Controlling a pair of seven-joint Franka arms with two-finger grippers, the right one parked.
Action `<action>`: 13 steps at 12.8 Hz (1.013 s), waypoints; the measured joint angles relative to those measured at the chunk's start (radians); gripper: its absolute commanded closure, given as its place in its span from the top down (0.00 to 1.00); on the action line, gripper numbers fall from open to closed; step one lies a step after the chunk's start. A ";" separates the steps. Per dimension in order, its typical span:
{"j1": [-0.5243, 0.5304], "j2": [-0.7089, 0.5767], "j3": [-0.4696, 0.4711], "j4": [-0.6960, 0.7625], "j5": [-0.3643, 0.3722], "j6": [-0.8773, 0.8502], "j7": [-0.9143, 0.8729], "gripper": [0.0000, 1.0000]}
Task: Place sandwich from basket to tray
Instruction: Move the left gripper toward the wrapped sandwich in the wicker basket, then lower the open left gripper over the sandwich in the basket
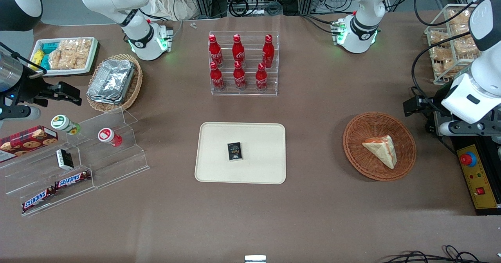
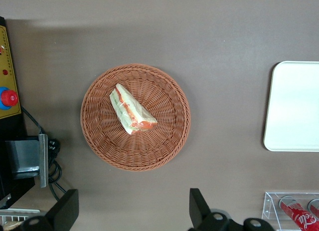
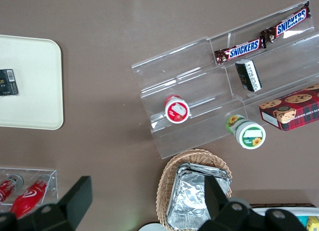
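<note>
The sandwich (image 1: pixel 381 149) lies in the basket (image 1: pixel 358 153) on the desk (image 1: pixel 313 216), toward the working arm's end. The pincer (image 2: pixel 132 213) hangs high above, just beside the basket, fingers (image 2: pixel 67 208) spread wide and holding nothing. The tray (image 1: pixel 219 165) carries a small dark packet (image 1: pixel 235 151).

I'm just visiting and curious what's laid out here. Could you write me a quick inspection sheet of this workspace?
Surface: brown table.
Job's things: sandwich lies in the basket; tray holds only a small dark packet.
Clutter: cola bottles in a clear rack; foil containers in a tan basket; snack tray; Snickers bars and cups on clear steps.
Grippers: gripper open, above the table near the basket, holding nothing.
Cables: black cables at the working arm's end.
Surroundings: button box at the table edge.
</note>
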 measured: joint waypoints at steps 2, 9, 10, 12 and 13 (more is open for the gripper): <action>0.001 0.003 0.003 0.000 0.000 -0.004 0.001 1.00; 0.045 0.086 0.024 -0.044 0.000 0.062 -0.257 1.00; 0.050 0.090 0.025 -0.092 0.000 0.132 -0.323 1.00; 0.050 0.090 0.024 -0.220 0.022 0.298 -0.450 1.00; 0.050 0.091 0.024 -0.286 0.041 0.383 -0.520 1.00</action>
